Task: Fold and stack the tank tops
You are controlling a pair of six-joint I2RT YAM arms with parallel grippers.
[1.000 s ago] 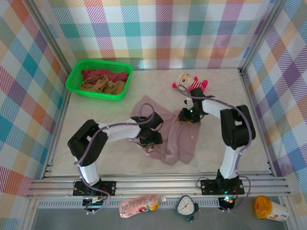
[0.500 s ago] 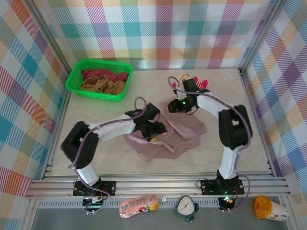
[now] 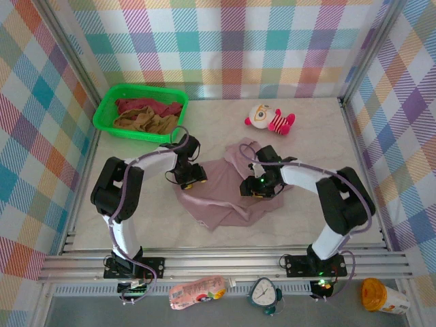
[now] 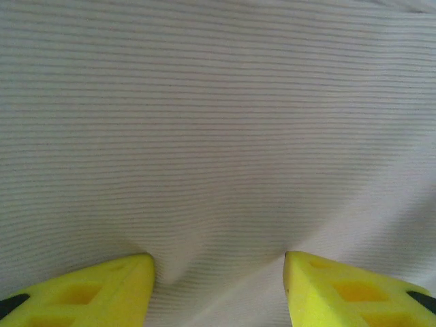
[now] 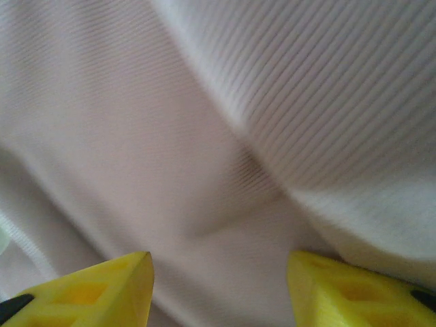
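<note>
- The mauve-pink tank top [image 3: 221,204] is a soft, finely ribbed knit. It lies crumpled in an uneven, creased heap at the centre of the pale table [image 3: 136,197].
- The left gripper [image 4: 218,260] has yellow wedge-shaped fingertips and sits at the top's 9 o'clock edge. Its jaws stand partly apart with the tips against the cloth, pinching nothing.
- The right gripper [image 5: 218,262] is over the cloth toward 3 o'clock, above a deep fold. Its jaws are likewise apart and hold nothing.
- A green plastic basket [image 3: 133,135] at 10 o'clock holds 2 bunched tops, the tan-brown one [image 3: 143,122] in front and the maroon-red one [image 3: 146,105] behind.
- A striped plush toy [image 3: 269,119] lies at 1 o'clock.
</note>
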